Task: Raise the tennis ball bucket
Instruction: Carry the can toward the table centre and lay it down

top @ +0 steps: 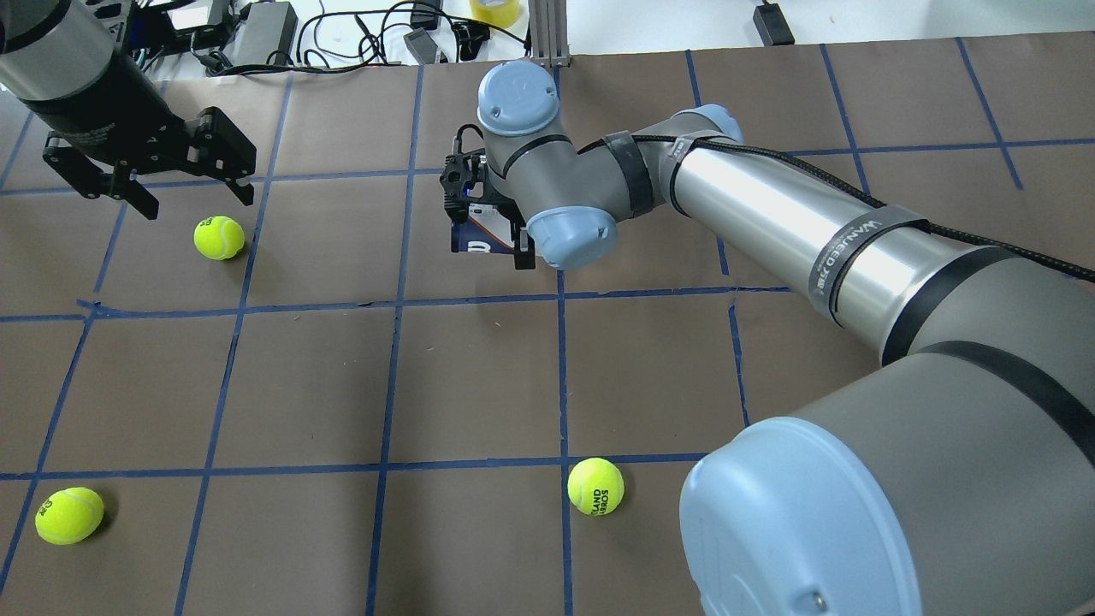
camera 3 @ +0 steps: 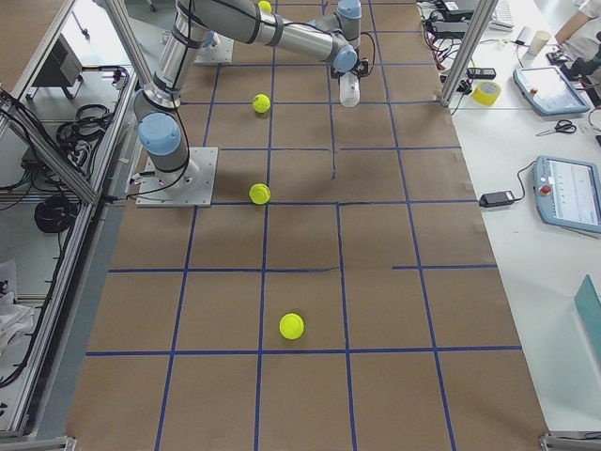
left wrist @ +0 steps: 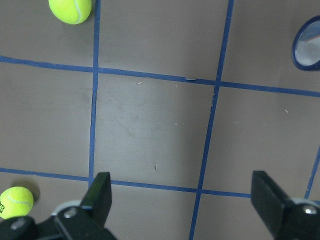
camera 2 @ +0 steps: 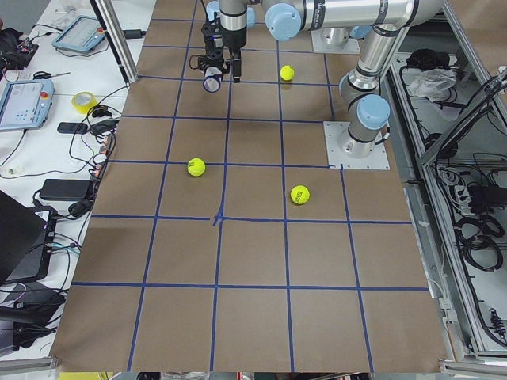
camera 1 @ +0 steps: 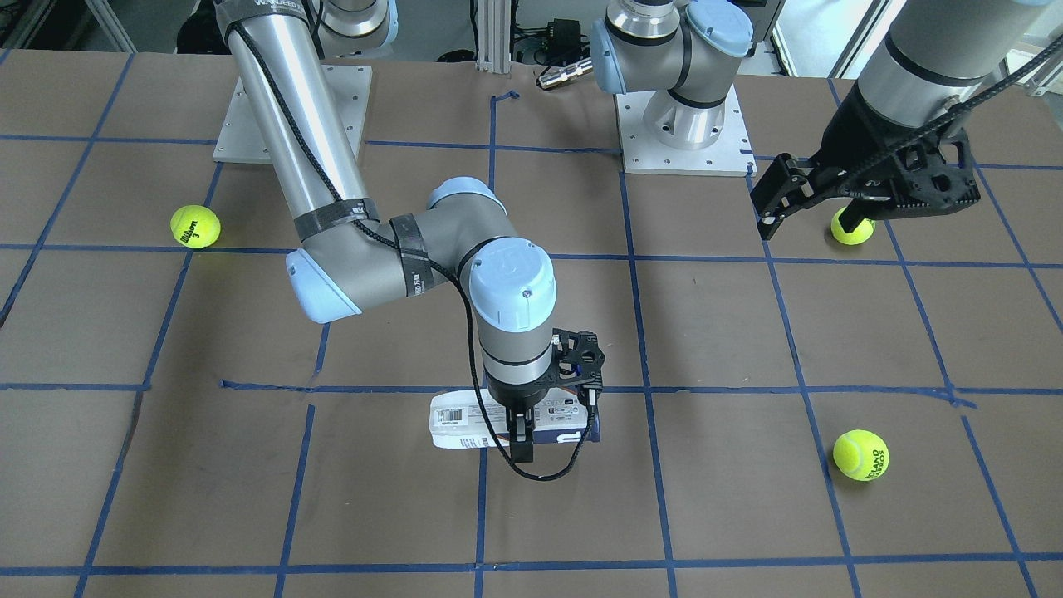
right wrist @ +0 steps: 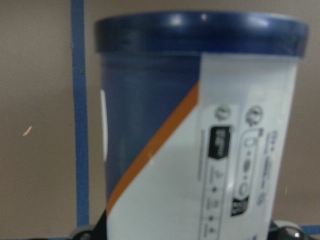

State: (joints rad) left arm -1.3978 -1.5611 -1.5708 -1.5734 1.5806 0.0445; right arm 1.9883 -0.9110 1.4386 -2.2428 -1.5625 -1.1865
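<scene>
The tennis ball bucket (camera 1: 465, 422) is a clear can with a white and navy label, lying on its side near the table's middle. It also shows in the overhead view (top: 479, 238) and fills the right wrist view (right wrist: 200, 140), navy rim at the top. My right gripper (camera 1: 521, 428) is shut around its middle from above. I cannot tell whether the can touches the table. My left gripper (top: 192, 201) is open and empty, hovering high over bare table; the left wrist view shows its jaws wide apart.
Five tennis balls lie loose: two off to the left gripper's side, three on the right arm's side (camera 1: 195, 226). The two arm bases (camera 1: 681, 124) stand at the robot's edge. Blue tape lines grid the brown table.
</scene>
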